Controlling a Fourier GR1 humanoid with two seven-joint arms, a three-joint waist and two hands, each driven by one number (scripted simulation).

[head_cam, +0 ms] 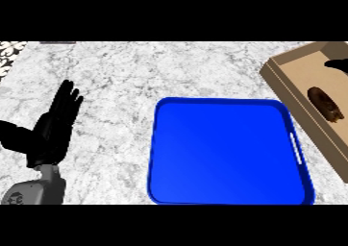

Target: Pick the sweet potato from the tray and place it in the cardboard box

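Two hands, far apart across the counter

The left hand rests open near the counter's left edge, fingers straight and pointing up, thumb spread out to the left, its grey forearm coming in from the lower left corner. Of the right hand only dark fingertips show at the counter's right edge near the far corner; their pose cannot be told.

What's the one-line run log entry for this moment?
sweet potato: in cardboard box | blue tray: bare | left robot hand: open, resting | right robot hand: over box, fingers unclear
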